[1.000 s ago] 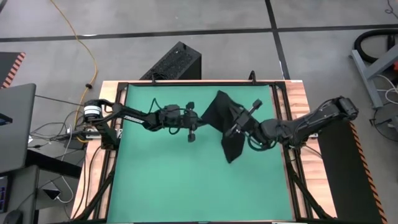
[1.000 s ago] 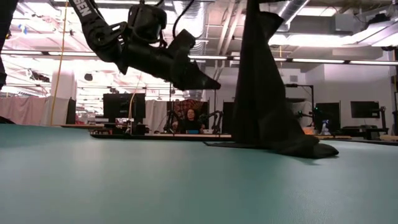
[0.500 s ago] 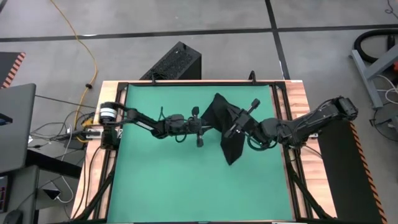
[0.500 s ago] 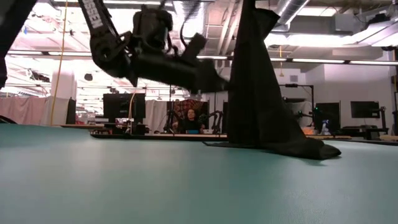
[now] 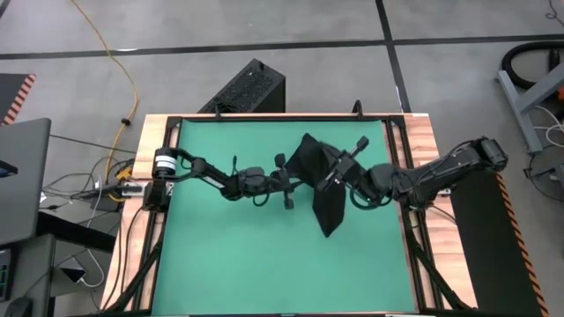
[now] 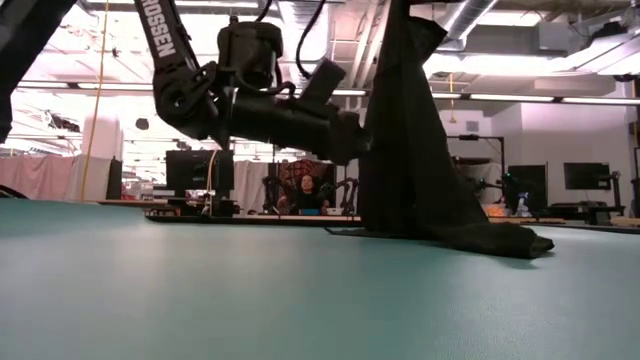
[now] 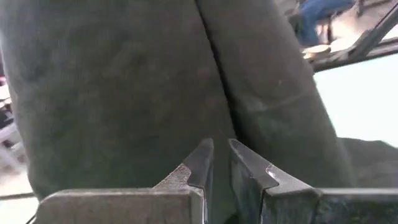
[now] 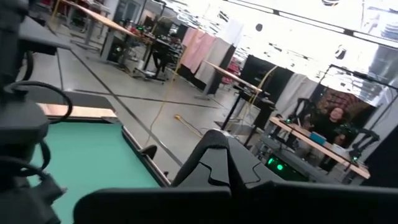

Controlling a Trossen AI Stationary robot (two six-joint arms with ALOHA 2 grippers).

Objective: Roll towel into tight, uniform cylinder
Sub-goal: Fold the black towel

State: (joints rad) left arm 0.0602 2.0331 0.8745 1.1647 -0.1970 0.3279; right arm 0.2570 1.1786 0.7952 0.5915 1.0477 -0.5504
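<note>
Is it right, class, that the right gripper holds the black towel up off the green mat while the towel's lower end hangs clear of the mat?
Not quite. The right gripper does hold the towel up, but its lower end rests on the mat instead of hanging clear. The low view shows this.

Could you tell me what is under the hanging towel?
The towel hangs from the right gripper, its lower edge pooled on the green mat. Only mat shows beneath; whatever the pooled folds cover is hidden. The left gripper is at the cloth's side.
</note>
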